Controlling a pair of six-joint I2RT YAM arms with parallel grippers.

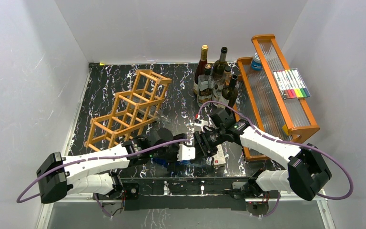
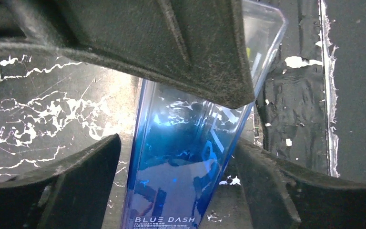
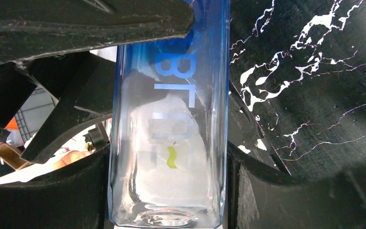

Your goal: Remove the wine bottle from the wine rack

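Note:
The wine rack is an orange-brown wooden lattice lying askew at the left of the dark marbled table; I see a clear bottle in one of its cells. The wine bottle is a blue-to-clear square bottle marked BLUE DASH, low at the front centre between both arms. My right gripper is shut on its clear base end, with both fingers pressed to its sides. My left gripper straddles the blue part. Its jaws stand open, with a gap at the left finger.
Several upright bottles stand at the back centre. An orange-brown tiered tray with ribbed clear panels is at the right, holding coloured markers and a blue can. White walls close in on three sides.

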